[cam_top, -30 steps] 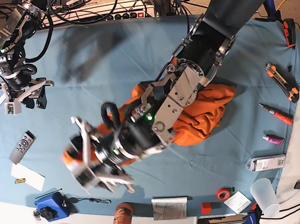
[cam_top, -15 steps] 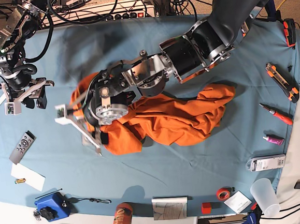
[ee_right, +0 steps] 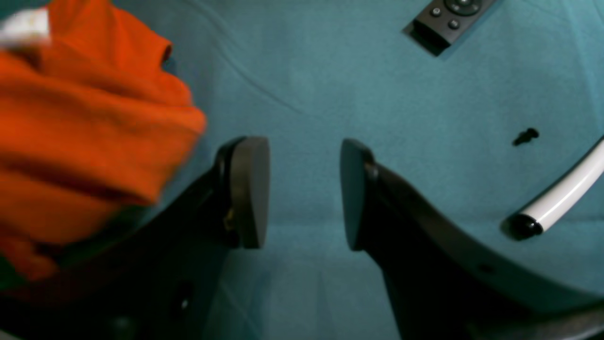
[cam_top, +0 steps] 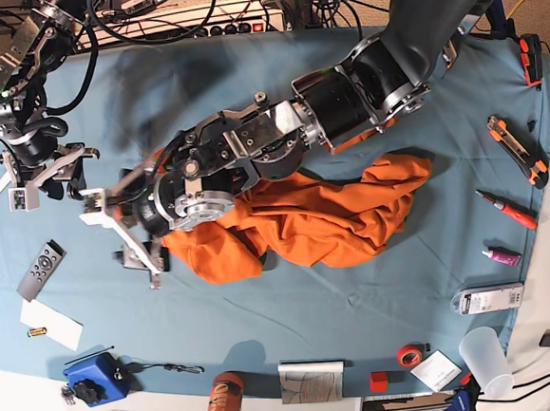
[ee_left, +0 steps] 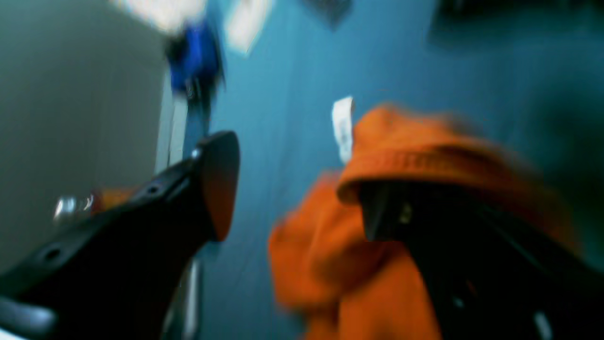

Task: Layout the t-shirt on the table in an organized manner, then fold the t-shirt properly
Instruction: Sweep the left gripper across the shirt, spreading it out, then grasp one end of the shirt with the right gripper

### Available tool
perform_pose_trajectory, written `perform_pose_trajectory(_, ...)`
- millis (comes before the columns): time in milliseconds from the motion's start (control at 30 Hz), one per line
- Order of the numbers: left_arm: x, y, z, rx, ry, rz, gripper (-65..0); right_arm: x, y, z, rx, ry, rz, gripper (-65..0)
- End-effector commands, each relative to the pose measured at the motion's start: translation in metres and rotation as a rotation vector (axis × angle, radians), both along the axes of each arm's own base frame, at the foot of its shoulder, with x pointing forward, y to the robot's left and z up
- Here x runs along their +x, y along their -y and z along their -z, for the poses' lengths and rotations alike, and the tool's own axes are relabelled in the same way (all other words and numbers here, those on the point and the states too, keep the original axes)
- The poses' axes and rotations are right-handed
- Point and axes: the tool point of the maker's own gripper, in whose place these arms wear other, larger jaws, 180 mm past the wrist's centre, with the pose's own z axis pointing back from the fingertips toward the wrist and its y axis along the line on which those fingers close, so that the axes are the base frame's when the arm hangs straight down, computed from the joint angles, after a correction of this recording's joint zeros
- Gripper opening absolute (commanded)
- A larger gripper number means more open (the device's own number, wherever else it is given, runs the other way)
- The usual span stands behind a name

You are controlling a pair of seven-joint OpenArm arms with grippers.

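The orange t-shirt (cam_top: pixel 314 217) lies bunched in a long heap across the middle of the table (cam_top: pixel 359 299). My left gripper (cam_top: pixel 115 235) has reached to the heap's left end and stands open. In the blurred left wrist view the t-shirt (ee_left: pixel 424 156) hangs over one finger, its white neck tag (ee_left: pixel 343 127) showing, while the other finger (ee_left: pixel 217 184) is bare. My right gripper (cam_top: pixel 44 181) hovers at the far left, open (ee_right: pixel 302 193) with nothing between its pads. An edge of the t-shirt (ee_right: pixel 85 127) shows at the left of the right wrist view.
A remote (cam_top: pixel 42 269), white paper (cam_top: pixel 51 323) and a blue device (cam_top: pixel 93 380) lie near the left front. An orange-lidded bottle (cam_top: pixel 224 405) stands at the front edge. A knife (cam_top: pixel 516 148), red pen (cam_top: pixel 506 209) and cup (cam_top: pixel 484 360) sit on the right. A white marker (ee_right: pixel 561 193) lies beside my right gripper.
My left arm has swung from the front left down toward the back and farther left, but the shirt's left end has not spread leftward with it. The right arm has stayed still.
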Motion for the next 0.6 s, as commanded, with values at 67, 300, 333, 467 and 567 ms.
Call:
perform_pose_trajectory(67, 0.001, -0.011, 0.015, 0.173, -0.027, 0.012, -26.4, 0.007, 0.002, -0.016, -0.018, 0.054, -0.01, -40.1)
perform_pose_trajectory(300, 0.011, -0.063, 0.088, 0.494, -0.141, -0.045, -26.4, 0.008, 0.002, -0.017, -0.019, 0.058, -0.01, -40.1)
perform_pose_trajectory(333, 0.022, -0.067, 0.086, 0.492, -0.105, -0.101, -26.4, 0.008, 0.002, -0.017, -0.018, 0.059, -0.01, -40.1)
perform_pose_trajectory(467, 0.072, -0.083, 0.046, 0.372, 0.107, -0.397, -26.4, 0.008, 0.0, -0.017, -0.006, 0.063, -0.015, -40.1)
perform_pose_trajectory(567, 0.1, -0.111, 0.01, 0.3, 0.228, -0.653, -26.4, 0.009, -0.02, -0.016, 0.032, 0.057, -0.106, -40.1)
